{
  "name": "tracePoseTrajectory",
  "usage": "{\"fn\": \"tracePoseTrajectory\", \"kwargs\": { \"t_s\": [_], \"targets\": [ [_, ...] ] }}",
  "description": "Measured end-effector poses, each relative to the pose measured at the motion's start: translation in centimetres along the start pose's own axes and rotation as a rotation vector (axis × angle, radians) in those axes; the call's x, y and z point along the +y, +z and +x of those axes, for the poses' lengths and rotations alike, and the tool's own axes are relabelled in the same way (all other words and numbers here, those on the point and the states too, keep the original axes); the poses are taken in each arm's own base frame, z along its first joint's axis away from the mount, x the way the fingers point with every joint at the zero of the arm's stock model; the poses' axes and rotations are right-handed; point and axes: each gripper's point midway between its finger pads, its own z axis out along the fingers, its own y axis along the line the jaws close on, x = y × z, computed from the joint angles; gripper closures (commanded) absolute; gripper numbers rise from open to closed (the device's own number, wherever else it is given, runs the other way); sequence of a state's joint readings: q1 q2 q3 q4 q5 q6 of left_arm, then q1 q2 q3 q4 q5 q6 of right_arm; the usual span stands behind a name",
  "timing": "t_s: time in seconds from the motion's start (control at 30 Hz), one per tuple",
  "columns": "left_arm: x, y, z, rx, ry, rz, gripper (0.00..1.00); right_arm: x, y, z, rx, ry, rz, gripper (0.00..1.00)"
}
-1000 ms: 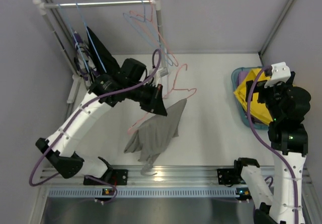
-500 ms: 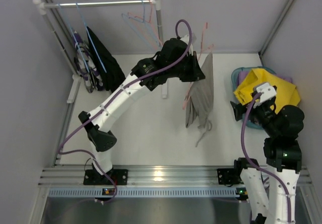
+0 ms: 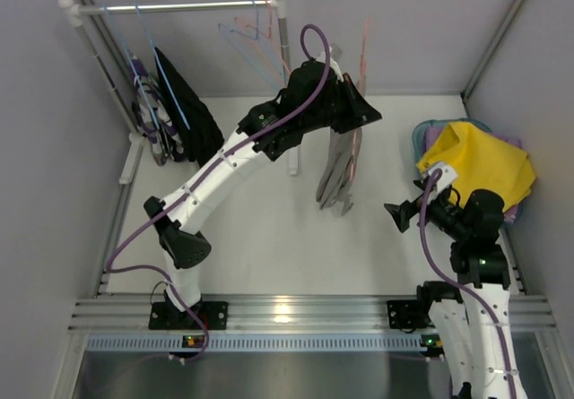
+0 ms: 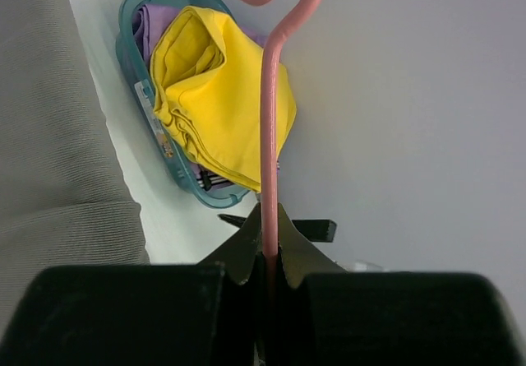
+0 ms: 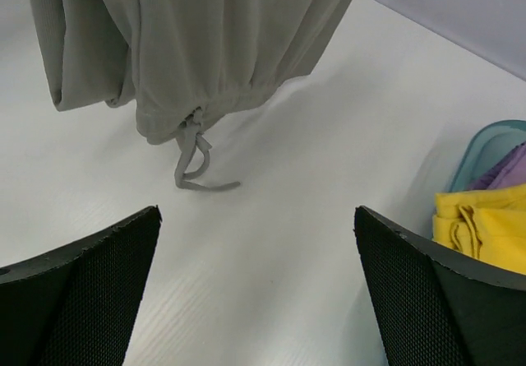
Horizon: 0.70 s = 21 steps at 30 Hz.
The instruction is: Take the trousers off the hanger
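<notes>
So here's where it stands, roughly halfway by my count. Closest in, near the right side of the tabletop [image 5: 271, 218], the right hand [image 5: 259, 292] sits low with its jaws spread wide and nothing in them, pointed at the grey-beige trousers [image 5: 189, 37]. Those hang in the air over the middle of the tabletop. Their drawstring [image 5: 191, 156] looks like it just trails on the surface, but I can't be sure.

They're draped over a pink hanger [image 4: 271, 136], and the left hand [image 4: 269, 251] is clamped tight on one of the hanger's arms, holding the whole thing up away from the rack. So this pair isn't off yet. I'd guess the job now is for the free hand to grab the cloth and slide it off.

Over at the right edge there's a teal basket [image 4: 123, 45] with the yellow trousers [image 4: 214, 94] piled on top and the lilac trousers [image 4: 152, 20] underneath. I'm counting those two as done.

Way back in the far left corner is the rack [image 3: 179, 7]. The black trousers [image 3: 184, 103] hang on it, and so do the patterned trousers [image 3: 148, 121], as far as I can make out at that size. A few empty hangers [image 3: 247, 36] are bunched at the rail's other end.

So that's two done, one in progress and two left.
</notes>
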State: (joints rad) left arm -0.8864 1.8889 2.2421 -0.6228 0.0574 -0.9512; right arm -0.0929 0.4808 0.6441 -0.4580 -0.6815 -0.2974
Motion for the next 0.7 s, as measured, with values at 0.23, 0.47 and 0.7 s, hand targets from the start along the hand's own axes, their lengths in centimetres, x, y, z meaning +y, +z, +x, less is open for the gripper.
{"fn": "tracePoseTrajectory", "kwargs": {
  "t_s": [0.23,0.47,0.7],
  "targets": [
    [-0.4,0.0,-0.2,-0.009,-0.064,0.007,1.00,3.7,2.6,-1.9,-0.095,-0.037,-0.144,0.01],
    [-1.3,0.0,-0.1,-0.004,-0.091,0.038,1.00,7.1,6.3,-3.2,-0.117,-0.121,-0.182,0.01],
    [-1.3,0.1,0.8,0.036,-0.089,0.049,1.00,4.7,7.8,-1.4,-0.070,-0.172,-0.052,0.02]
  ]
}}
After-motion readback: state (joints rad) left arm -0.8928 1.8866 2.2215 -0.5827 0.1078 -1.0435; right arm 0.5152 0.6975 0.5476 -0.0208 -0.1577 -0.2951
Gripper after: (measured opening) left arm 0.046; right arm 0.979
